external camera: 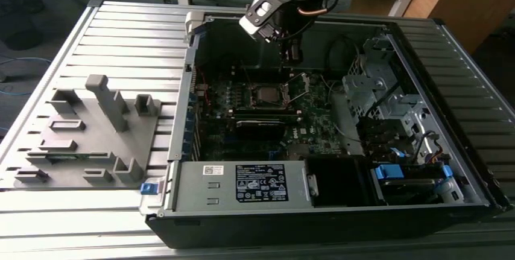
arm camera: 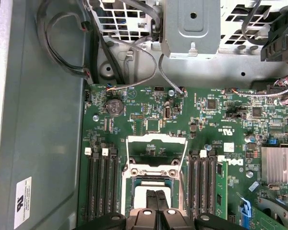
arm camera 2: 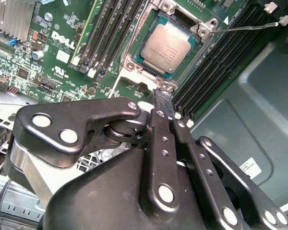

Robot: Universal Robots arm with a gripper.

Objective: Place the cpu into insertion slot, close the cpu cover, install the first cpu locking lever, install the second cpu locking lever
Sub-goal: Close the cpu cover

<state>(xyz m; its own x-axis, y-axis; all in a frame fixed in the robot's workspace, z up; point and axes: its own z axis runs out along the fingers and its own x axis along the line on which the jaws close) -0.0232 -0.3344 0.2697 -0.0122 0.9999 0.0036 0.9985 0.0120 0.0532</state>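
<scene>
We judge the chip already seated in its socket, so closing the cover is the step in hand. The cover stands raised and calls for a gentle push down. Our gripper hovers just beside the socket, its fingers pressed together on nothing. The chip lies flat, its face dull silver-grey.

The black metal pincer is hovering over the small square, silver-framed insertion slot on the green motherboard, with its fingertips pressing together. The thin silvery windowed cpu cover is standing open just beside the slot. Long black memory slots are flanking the socket on both sides. A round silver coin battery is sitting near the board's edge, below a grey metal drive cage. A ribbed silver heatsink is lying well apart.
</scene>
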